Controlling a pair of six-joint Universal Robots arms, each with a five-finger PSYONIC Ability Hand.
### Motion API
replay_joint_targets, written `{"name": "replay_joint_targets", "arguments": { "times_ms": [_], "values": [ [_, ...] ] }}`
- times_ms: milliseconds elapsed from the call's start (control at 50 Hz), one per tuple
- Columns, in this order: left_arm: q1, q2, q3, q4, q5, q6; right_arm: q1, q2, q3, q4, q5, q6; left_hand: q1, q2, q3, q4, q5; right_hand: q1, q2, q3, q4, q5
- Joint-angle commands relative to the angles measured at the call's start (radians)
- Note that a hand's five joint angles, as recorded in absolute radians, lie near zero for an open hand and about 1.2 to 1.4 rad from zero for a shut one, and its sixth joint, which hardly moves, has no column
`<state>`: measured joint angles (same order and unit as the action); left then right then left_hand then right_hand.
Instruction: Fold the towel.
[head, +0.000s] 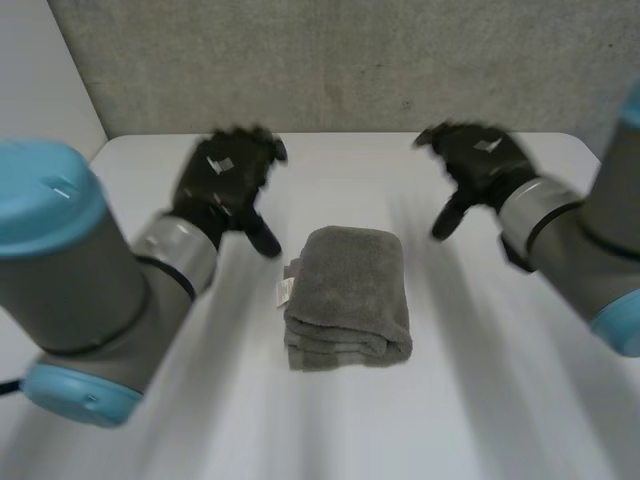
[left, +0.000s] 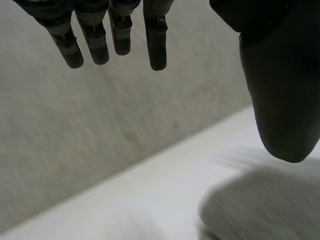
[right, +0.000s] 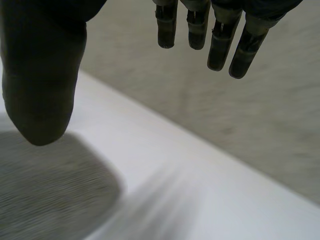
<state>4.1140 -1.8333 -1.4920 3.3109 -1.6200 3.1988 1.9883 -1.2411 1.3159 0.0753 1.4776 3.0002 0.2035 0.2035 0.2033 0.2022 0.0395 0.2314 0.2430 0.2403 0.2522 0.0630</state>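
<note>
— What does the head view give?
— A grey towel folded into a thick stack on the white table, with a white tag on its left edge. The left hand is past the towel's left side and the right hand past its right, both clear of it.
— And the wrist views?
— Fingers straight, thumbs spread, holding nothing. Behind the towel stands a grey speckled wall.
</note>
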Motion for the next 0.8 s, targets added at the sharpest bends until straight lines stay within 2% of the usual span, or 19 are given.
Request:
{"name": "replay_joint_targets", "arguments": {
  "times_ms": [20, 120, 240, 540, 800],
  "values": [
    [0.077, 0.111, 0.118, -0.096, -0.006, -0.010, -0.060, -0.123, -0.014, 0.000, 0.173, 0.000, -0.016, -0.016, -0.016, -0.015, -0.027, -0.057, -0.068, -0.066, -0.078, -0.063],
    [0.144, 0.120, 0.223, -0.261, -0.009, -0.060, -0.101, -0.152, -0.026, 0.012, 0.159, -0.003, -0.008, -0.008, -0.007, -0.006, -0.018, -0.057, -0.068, -0.066, -0.078, -0.063],
    [0.167, 0.112, 0.236, -0.333, -0.009, -0.099, -0.126, -0.150, -0.055, 0.079, 0.148, -0.003, -0.008, -0.008, -0.007, -0.006, -0.018, -0.057, -0.068, -0.066, -0.078, -0.063],
    [0.169, 0.106, 0.202, -0.333, -0.044, -0.097, -0.123, -0.138, -0.067, 0.104, 0.153, -0.006, -0.005, -0.005, -0.005, -0.003, -0.015, -0.057, -0.068, -0.066, -0.078, -0.063],
    [0.167, 0.114, 0.202, -0.333, -0.041, -0.097, -0.123, -0.138, -0.069, 0.107, 0.138, -0.020, -0.002, -0.002, -0.002, 0.000, -0.012, -0.057, -0.068, -0.066, -0.078, -0.063]
  ]
}}
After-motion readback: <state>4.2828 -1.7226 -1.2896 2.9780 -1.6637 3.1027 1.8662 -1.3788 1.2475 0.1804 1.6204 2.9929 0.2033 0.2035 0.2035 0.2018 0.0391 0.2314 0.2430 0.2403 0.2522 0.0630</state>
